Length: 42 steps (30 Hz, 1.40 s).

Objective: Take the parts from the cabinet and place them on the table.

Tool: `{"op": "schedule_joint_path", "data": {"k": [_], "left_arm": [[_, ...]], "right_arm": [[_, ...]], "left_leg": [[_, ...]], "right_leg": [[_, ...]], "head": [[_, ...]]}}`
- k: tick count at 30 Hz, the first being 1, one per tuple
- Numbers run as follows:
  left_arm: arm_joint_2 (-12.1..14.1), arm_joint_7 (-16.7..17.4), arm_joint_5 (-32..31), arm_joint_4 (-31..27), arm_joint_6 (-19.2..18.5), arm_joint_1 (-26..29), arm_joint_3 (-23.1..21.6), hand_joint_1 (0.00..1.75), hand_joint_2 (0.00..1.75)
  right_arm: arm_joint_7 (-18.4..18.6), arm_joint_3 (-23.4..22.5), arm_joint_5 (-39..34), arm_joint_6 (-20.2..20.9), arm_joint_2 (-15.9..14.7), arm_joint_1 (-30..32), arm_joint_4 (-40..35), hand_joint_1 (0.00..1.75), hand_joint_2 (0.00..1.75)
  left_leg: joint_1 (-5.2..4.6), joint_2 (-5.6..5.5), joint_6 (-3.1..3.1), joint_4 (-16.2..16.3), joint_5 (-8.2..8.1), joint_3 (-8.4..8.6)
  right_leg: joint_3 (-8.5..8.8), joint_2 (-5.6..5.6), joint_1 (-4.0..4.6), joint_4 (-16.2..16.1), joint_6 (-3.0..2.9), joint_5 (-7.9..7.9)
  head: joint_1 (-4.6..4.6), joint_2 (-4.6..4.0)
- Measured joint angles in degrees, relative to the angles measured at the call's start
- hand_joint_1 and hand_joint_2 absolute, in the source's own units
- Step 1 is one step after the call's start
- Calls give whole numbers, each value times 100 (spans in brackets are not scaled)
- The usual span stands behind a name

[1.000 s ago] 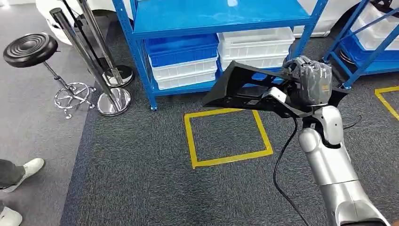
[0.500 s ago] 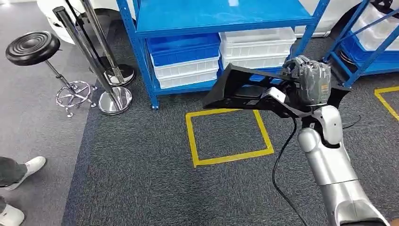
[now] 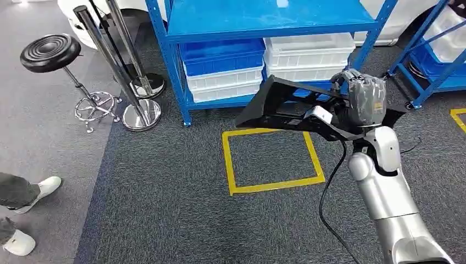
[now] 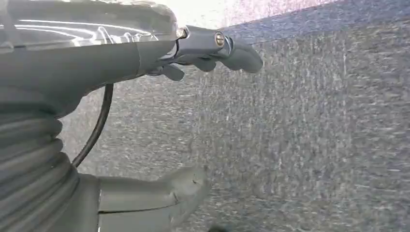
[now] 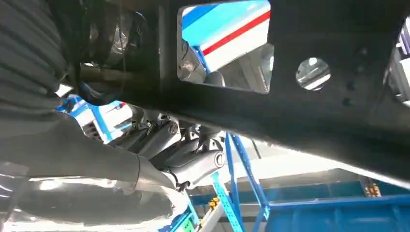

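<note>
we hold the black plastic panel [image 3: 286, 107] in the right hand [image 3: 362, 99], fingers wrapped on one end, out over the carpet before the blue rack [image 3: 264, 22]; the panel looks stiff, light, long, with the grip near one end; left hand [image 4: 203, 53] hangs empty, fingers apart.

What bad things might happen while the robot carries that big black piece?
The large black plastic part sticks out far sideways from the right robot hand, so it might tip or slip out. Its long end hangs close to the blue metal shelf rack, so a turn might knock it against the frame.
</note>
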Motion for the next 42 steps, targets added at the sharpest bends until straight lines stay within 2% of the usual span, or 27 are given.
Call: {"op": "schedule_joint_path", "data": {"k": [2, 4, 5, 6, 7, 9, 10, 11, 15, 16, 18, 20, 21, 22, 23, 25, 26, 30, 31, 32, 35, 36, 37, 39, 40, 41, 42], "left_arm": [[0, 0, 0, 0, 2, -11, 2, 0, 175], [2, 0, 0, 0, 7, -17, 2, 0, 175], [2, 0, 0, 0, 7, -11, 2, 0, 175], [0, 0, -2, 0, 7, -2, 2, 0, 175], [-5, 0, -7, 0, 7, 2, 2, 0, 175], [-3, 0, -7, 0, 7, -3, 2, 0, 175], [13, 0, -7, 0, 9, -10, 2, 0, 175], [41, 0, -7, -2, 9, -27, 2, 0, 175], [59, -2, -4, -2, 20, -26, 4, 0, 175], [48, -2, -7, -2, 22, -15, 4, 0, 175], [41, 0, -13, -2, 24, -35, 4, 0, 175], [30, 0, -26, -2, 28, -33, 4, 0, 175], [24, 9, -26, -2, 28, -31, 4, 0, 175], [24, 13, -28, -2, 31, -31, 4, 0, 175], [19, 15, -35, -2, 33, -30, 4, 0, 175], [15, 15, -44, -2, 37, -32, 4, 0, 175], [17, 15, -44, -2, 42, -33, 4, 0, 175], [17, 22, -70, -2, 74, -1, 4, 0, 175], [17, 24, -85, -2, 74, 9, 4, 0, 175], [9, 24, -87, 0, 74, 6, 4, 0, 175], [20, 24, -90, 0, 74, -28, 4, 0, 175], [19, 30, -90, 0, 74, -24, 4, 0, 175], [19, 33, -87, 0, 74, -21, 4, 0, 175], [17, 35, -87, 0, 74, -15, 4, 0, 175], [24, 33, -87, 0, 74, -18, 4, 0, 175], [46, 33, -87, -2, 74, -35, 4, 0, 175], [54, 33, -85, -2, 74, -46, 4, 0, 175]], "right_arm": [[0, 0, 4, 0, 0, 0, -9, 175, 175], [-4, 0, 4, 2, 0, 6, -11, 175, 175], [-2, 0, 4, 4, 0, 14, -11, 175, 175], [-2, 2, 4, 7, 2, 18, -11, 175, 175], [-2, 7, 4, 7, 2, 18, -11, 175, 175], [-2, 7, 4, 7, 2, 13, -13, 175, 175], [-2, 7, 4, 7, 2, 13, -20, 175, 175], [-2, 7, 4, 7, 2, 11, -22, 175, 175], [-2, 24, 7, 15, 11, 26, -28, 175, 175], [-2, 15, 7, 15, 2, 25, -33, 175, 175], [-4, 9, 7, 13, -9, -2, -31, 175, 175], [4, 7, 7, 22, -11, 27, -7, 175, 175], [4, 9, 7, 28, -11, 42, 9, 175, 175], [4, 9, 7, 35, -11, 49, 11, 175, 175], [4, 9, 7, 39, -11, 44, 11, 175, 175], [2, 7, 7, 68, -11, 29, 11, 175, 175], [2, 9, 7, 72, -9, 16, 26, 175, 175], [2, 17, 15, 90, -13, 17, 57, 175, 175], [2, 17, 13, 90, -13, 1, 59, 175, 175], [2, 17, 13, 90, -13, -3, 65, 175, 175], [0, 17, 7, 94, -13, -9, 113, 175, 175], [0, 22, 7, 96, -13, -7, 138, 175, 175], [0, 26, 7, 98, -13, -6, 149, 175, 175], [0, 26, 7, 99, -13, -9, 148, 175, 175], [0, 24, 7, 98, -13, -12, 148, 175, 175], [0, 24, 7, 98, -13, -10, 151, 175, 175], [-2, 24, 7, 98, -13, -15, 157, 175, 175]], "left_leg": [[11, 125, -84, 494, -332, -204], [40, 172, -134, 1349, -718, -599], [45, 181, -141, 1654, -807, -744], [45, 181, -137, 1714, -762, -778], [44, 182, -112, 1476, -572, -667], [6, 245, 5, 511, -78, -182], [-51, 400, 111, 34, 66, 62], [-96, 557, 175, -94, -21, 109], [-145, 374, 267, -339, 134, 155], [-63, 335, 221, -485, 245, 277], [-51, 262, 277, -567, 314, 287], [-58, 162, 279, -548, 310, 276], [-59, 110, 275, -519, 305, 259], [-59, 48, 263, -475, 290, 238], [-55, -12, 248, -422, 261, 224], [-41, -131, 186, -268, 171, 197], [-61, -167, 141, -194, 128, 126], [-38, -300, 67, -101, 117, 7], [-19, -236, 41, -46, 63, -11], [-41, -51, -10, 129, -62, -77], [23, 162, -113, 1374, -619, -692], [34, 180, -123, 1629, -660, -833], [36, 184, -118, 1590, -564, -836], [26, 219, -49, 809, -97, -468], [-2, 325, 24, 305, 131, -206], [-87, 619, 138, -150, 158, 7], [-94, 636, 166, -174, 148, 10]], "right_leg": [[7, -48, -2, -11, -41, 3], [-3, -106, 0, -12, -49, 3], [-4, -136, 2, -12, -50, 2], [-1, -168, 5, -12, -50, 2], [2, -198, 14, -12, -50, 1], [28, -258, 49, -21, -51, -1], [45, -289, 36, -40, -52, -1], [56, -332, 58, -59, -26, 12], [156, -478, 35, -258, 126, 104], [163, -402, 22, -200, 125, 54], [-96, -94, 33, 389, 117, -371], [-491, -19, 40, 1240, 129, -713], [-594, -13, 45, 1416, 133, -721], [-562, -13, 43, 1324, 139, -593], [-405, -10, 33, 990, 146, -359], [98, 102, 2, 1, 159, 111], [138, 267, -9, -72, 164, -48], [79, 85, 53, -61, 21, -8], [97, 22, 23, -88, -18, 5], [116, -9, 22, -104, -47, 0], [121, -158, 26, -115, -70, -4], [121, -208, 25, -115, -72, -11], [124, -257, 26, -114, -69, -14], [145, -352, 47, -118, -65, -27], [168, -396, 61, -126, -63, -35], [197, -452, 49, -154, -56, -38], [207, -498, 80, -178, -27, -30]], "head": [[2, 2], [-2, 2], [-4, 0], [-4, 2], [-4, 0], [-2, 0], [-4, 0], [-2, 0], [-4, 2], [0, 0], [-2, 2], [-2, 2], [0, 0], [0, 0], [-2, 0], [0, 2], [2, 0], [-2, 0], [0, 0], [-7, 2], [-4, 0], [-7, 0], [-7, 0], [-7, 0], [-7, 0], [-4, 0], [-4, 0]]}}
